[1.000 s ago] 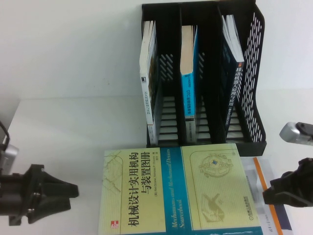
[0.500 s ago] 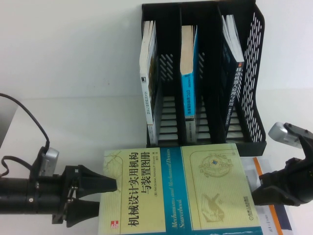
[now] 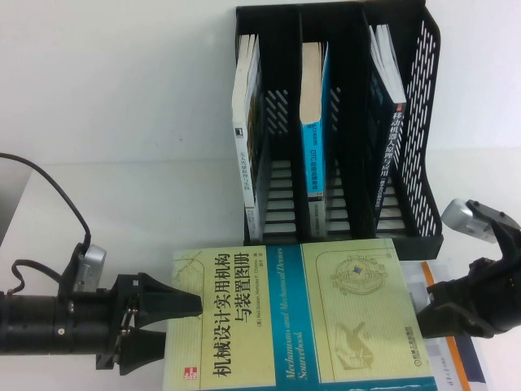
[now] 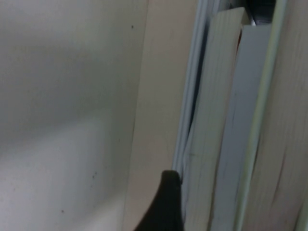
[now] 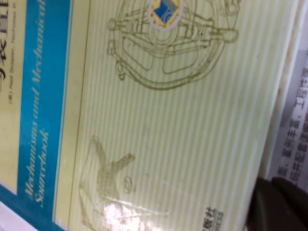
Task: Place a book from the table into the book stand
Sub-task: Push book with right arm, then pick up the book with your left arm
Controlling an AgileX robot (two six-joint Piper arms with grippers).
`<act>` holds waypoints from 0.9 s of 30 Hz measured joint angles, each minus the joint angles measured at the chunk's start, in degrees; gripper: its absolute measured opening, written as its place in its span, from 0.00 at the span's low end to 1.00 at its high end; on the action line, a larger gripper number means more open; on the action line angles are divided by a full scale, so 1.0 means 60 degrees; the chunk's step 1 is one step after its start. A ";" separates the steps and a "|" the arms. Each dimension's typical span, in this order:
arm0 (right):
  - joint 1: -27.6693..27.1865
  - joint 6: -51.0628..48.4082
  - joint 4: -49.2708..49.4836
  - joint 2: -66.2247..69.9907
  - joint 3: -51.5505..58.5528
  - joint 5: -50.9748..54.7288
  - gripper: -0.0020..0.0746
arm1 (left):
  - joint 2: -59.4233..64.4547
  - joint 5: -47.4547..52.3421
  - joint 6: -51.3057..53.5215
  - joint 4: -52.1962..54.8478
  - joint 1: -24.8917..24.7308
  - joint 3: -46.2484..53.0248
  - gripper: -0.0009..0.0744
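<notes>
The book (image 3: 326,314), pale yellow-green with a blue band, lies flat at the table's front, just before the black book stand (image 3: 425,122). My left gripper (image 3: 181,326) is open at the book's left edge, its upper finger (image 3: 183,306) over the cover corner and its lower finger beside the edge. In the left wrist view one dark finger (image 4: 166,204) rests against stacked page edges (image 4: 216,144). My right gripper (image 3: 430,308) is shut at the book's right edge. The right wrist view shows the cover (image 5: 168,120) and one dark finger (image 5: 281,209) beside it.
The stand holds a white-spined book (image 3: 248,155) in its left slot, a blue one (image 3: 313,138) in the middle and a dark blue one (image 3: 387,122) in the right. A white book with an orange stripe (image 3: 456,358) sticks out from under the book. The white table (image 3: 122,212) stretches left.
My left gripper has moved right, up to the book's left edge, fingers still apart. My right gripper has moved left toward the book's right edge. The book has not moved.
</notes>
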 joint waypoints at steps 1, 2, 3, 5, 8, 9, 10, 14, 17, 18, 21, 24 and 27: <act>0.0000 -0.0044 0.0017 0.0049 0.0000 0.0008 0.02 | 0.0000 0.0000 0.0031 -0.0036 0.0000 0.0000 0.87; 0.0000 -0.0058 0.0056 0.0109 -0.0015 0.0023 0.02 | 0.0000 0.0000 0.0057 -0.0062 0.0000 0.0000 0.87; 0.0000 -0.0083 0.0056 0.0162 -0.0015 0.0049 0.02 | 0.0000 0.0000 0.0096 -0.0066 0.0000 0.0000 0.87; 0.0000 -0.0115 0.0153 0.0299 -0.0062 0.0138 0.02 | 0.0000 0.0000 0.0148 -0.0080 -0.0003 -0.0021 0.87; -0.0017 -0.0152 0.0353 0.0461 -0.0102 0.0277 0.02 | 0.0000 0.0000 0.0265 -0.0122 -0.0003 -0.0025 0.87; -0.0017 -0.0205 0.0390 0.0484 -0.0103 0.0300 0.02 | 0.0000 0.0000 0.0310 -0.0137 -0.0003 -0.0025 0.87; -0.0017 -0.0249 0.0432 0.0508 -0.0103 0.0321 0.02 | 0.0000 0.0000 0.0381 -0.0137 -0.0003 -0.0025 0.87; -0.0017 -0.0420 0.0551 0.0543 -0.0116 0.0377 0.02 | 0.0000 0.0000 0.0462 -0.0137 -0.0019 -0.0025 0.87; -0.0017 -0.0456 0.0566 0.0557 -0.0116 0.0382 0.02 | 0.0000 0.0000 0.0462 -0.0142 -0.0019 -0.0025 0.82; -0.0017 -0.0456 0.0566 0.0557 -0.0116 0.0382 0.02 | 0.0000 0.0000 0.0462 -0.0142 -0.0019 -0.0025 0.77; -0.0017 -0.0471 0.0548 0.0577 -0.0176 0.0421 0.02 | 0.0000 0.0000 0.0501 0.0021 -0.0019 -0.0041 0.51; -0.0017 -0.0471 0.0332 0.0577 -0.0286 0.0520 0.02 | 0.0000 0.0066 0.0540 0.0257 0.0001 -0.0041 0.38; 0.0000 -0.0471 0.0111 0.0474 -0.0378 0.0560 0.02 | 0.0012 0.0088 0.0540 0.0414 0.0001 -0.0041 0.38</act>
